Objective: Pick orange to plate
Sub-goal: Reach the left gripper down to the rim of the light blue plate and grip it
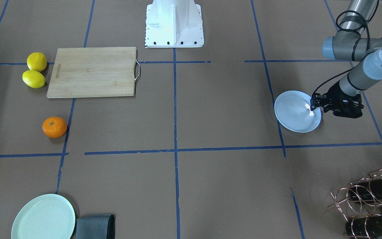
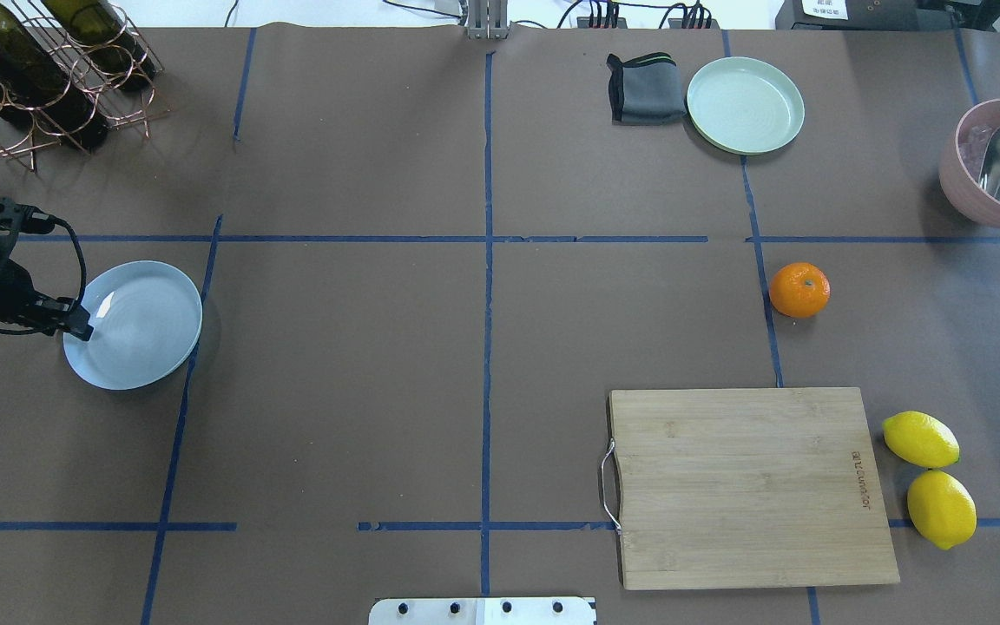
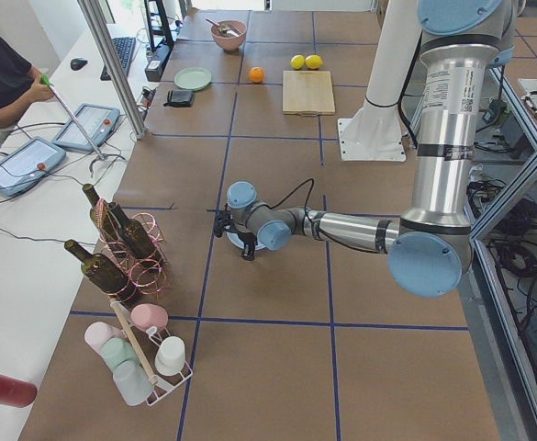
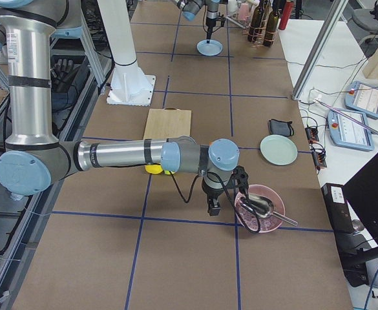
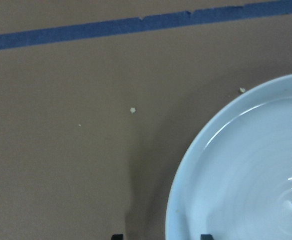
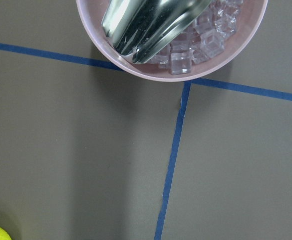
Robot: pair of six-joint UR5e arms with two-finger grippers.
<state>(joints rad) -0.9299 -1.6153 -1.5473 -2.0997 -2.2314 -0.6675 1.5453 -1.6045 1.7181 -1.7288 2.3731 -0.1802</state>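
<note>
Straddling the rim of the round, glossy, pale bluish-white plate (image 2: 140, 330), the left fingers (image 1: 311, 113) stand apart (the wrist view shows the rim running between them), probably poised to clamp it and carry it closer. Well beyond those fingers, across the brown bench (image 2: 378, 391), the small round bright orange fruit (image 2: 799, 290) lies free. Farther off, the right fingers (image 4: 213, 208) hang beside a pink bowl of ice (image 2: 962, 195), wide apart.
</note>
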